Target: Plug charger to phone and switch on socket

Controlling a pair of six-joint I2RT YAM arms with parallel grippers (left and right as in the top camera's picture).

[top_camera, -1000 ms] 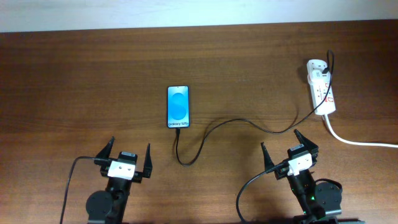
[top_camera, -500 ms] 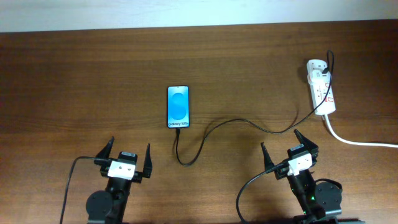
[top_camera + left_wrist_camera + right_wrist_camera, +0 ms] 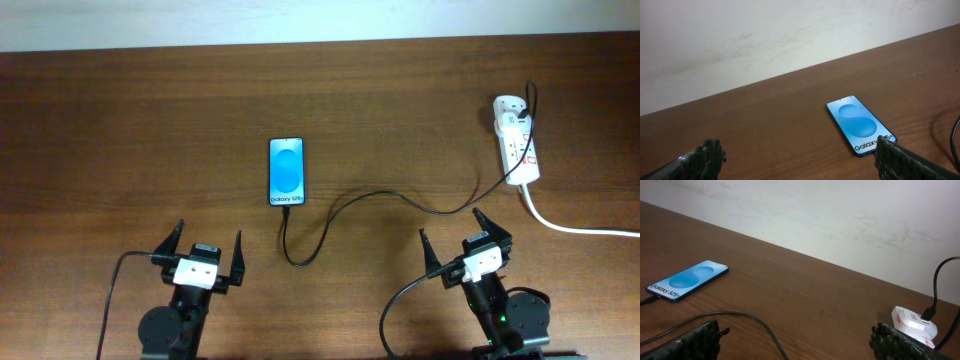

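The phone (image 3: 287, 171) lies flat mid-table, blue screen lit, with "Galaxy S25+" text; it also shows in the left wrist view (image 3: 859, 125) and the right wrist view (image 3: 687, 280). The black charger cable (image 3: 380, 196) runs from the phone's near end, loops toward me, then crosses right to the white socket strip (image 3: 518, 140), where its plug sits at the far end. The strip shows in the right wrist view (image 3: 913, 322). My left gripper (image 3: 209, 252) is open and empty near the front edge. My right gripper (image 3: 463, 236) is open and empty, below the cable.
The strip's thick white cord (image 3: 575, 226) trails off to the right edge. A pale wall (image 3: 765, 35) rises behind the table's far edge. Black arm cables (image 3: 112, 290) hang by each arm base at the front.
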